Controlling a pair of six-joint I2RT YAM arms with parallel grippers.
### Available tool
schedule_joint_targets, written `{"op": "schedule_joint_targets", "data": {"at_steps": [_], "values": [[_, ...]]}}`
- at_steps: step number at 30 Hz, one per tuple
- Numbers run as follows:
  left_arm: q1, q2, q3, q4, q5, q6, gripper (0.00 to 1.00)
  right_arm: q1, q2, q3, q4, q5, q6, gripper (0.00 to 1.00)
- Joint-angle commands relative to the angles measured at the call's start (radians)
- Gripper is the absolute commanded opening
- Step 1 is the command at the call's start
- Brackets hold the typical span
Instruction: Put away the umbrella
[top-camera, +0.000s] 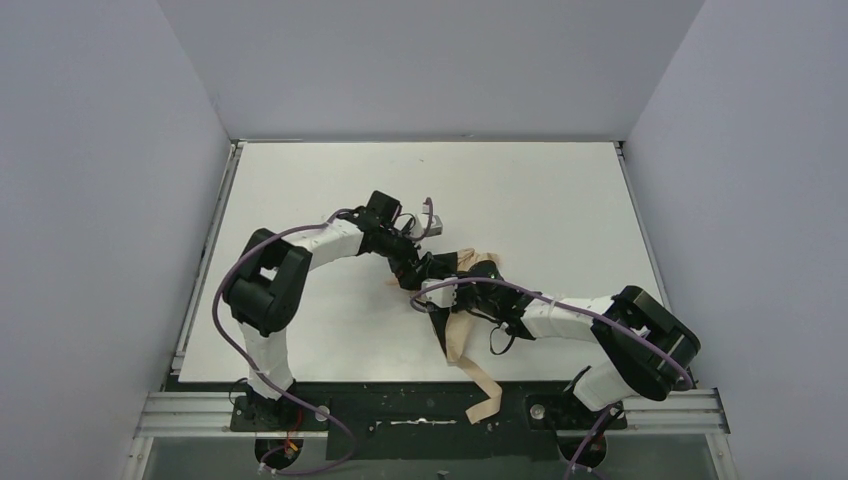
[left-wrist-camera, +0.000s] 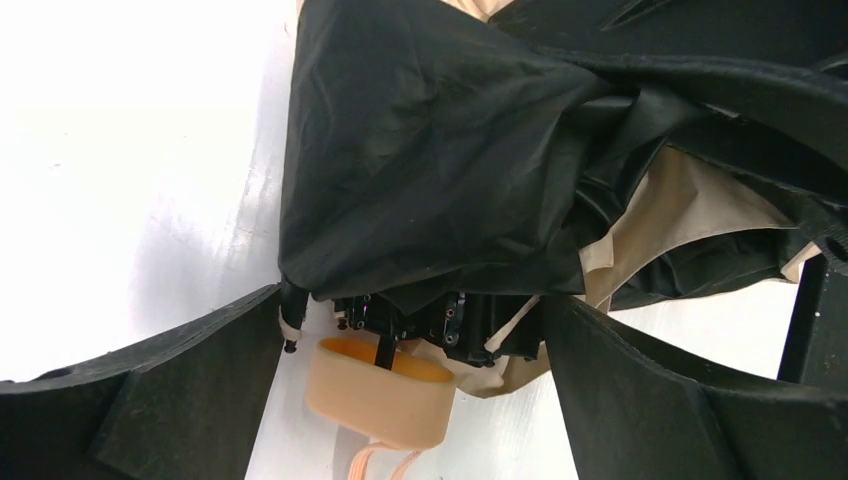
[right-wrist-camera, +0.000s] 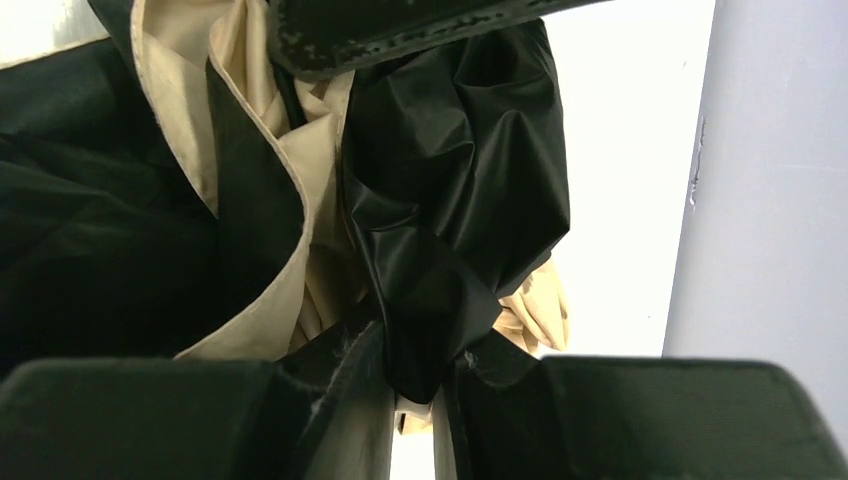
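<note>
The umbrella lies crumpled on the white table between both arms, tan outside and black inside. In the left wrist view its black canopy bunches above the thin black shaft and the small tan handle. My left gripper stands open, its fingers on either side of the handle end without touching it. My right gripper is shut on a bunched fold of the umbrella's black fabric, with tan fabric showing behind it. In the top view both grippers meet at the umbrella.
A tan strip of fabric trails from the umbrella over the table's near edge onto the black base rail. Grey walls close in the table on three sides; one wall stands close on the right wrist view's right.
</note>
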Motion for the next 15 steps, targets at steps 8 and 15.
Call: {"op": "schedule_joint_targets", "data": {"at_steps": [8, 15], "values": [[-0.058, 0.036, -0.025, 0.026, 0.068, 0.025, 0.96, 0.014, 0.006, -0.015, 0.112, 0.018, 0.057, 0.11], [-0.082, 0.043, -0.054, 0.041, -0.011, 0.073, 0.56, 0.014, 0.013, -0.025, 0.163, 0.029, 0.090, 0.11]]}}
